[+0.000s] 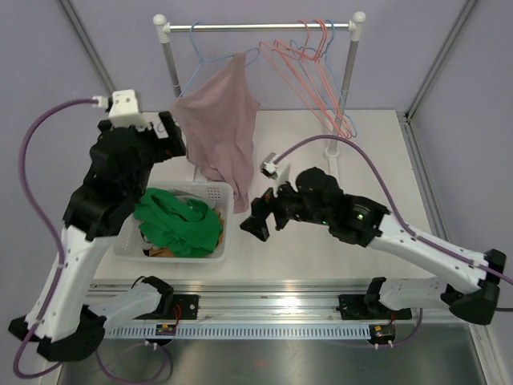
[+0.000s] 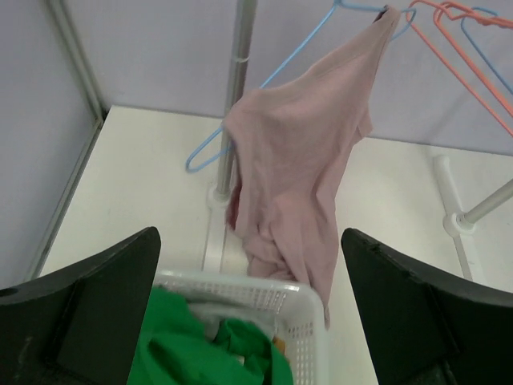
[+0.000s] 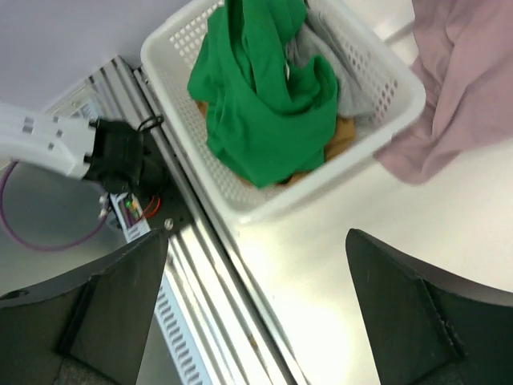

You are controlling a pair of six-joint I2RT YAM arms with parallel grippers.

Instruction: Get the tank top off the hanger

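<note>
Not yet off its blue hanger (image 2: 272, 76): a dusty-pink tank top (image 1: 224, 128), caught there by one strap, at the left part of the rack's rail (image 1: 256, 26). Hanging askew and bunched toward the bottom, with the lower end dropping past the far right corner of a white basket (image 1: 218, 191) and down beside its right wall, on the white table (image 1: 321, 249). In the basket, a crumpled green garment (image 1: 172, 220) on top, with grey and orange cloth under it. Further right along the rail, a cluster of bare coral hangers (image 1: 309, 72), with a blue one among them. Just left of the top's upper edge, the left gripper (image 1: 171, 128), jaws spread wide with nothing between them, aimed at the fabric from above the basket without touching it. To the right of the basket and well above the table, the right gripper (image 1: 255, 223), likewise spread wide and holding nothing, near the top's lower end yet apart from it.
</note>
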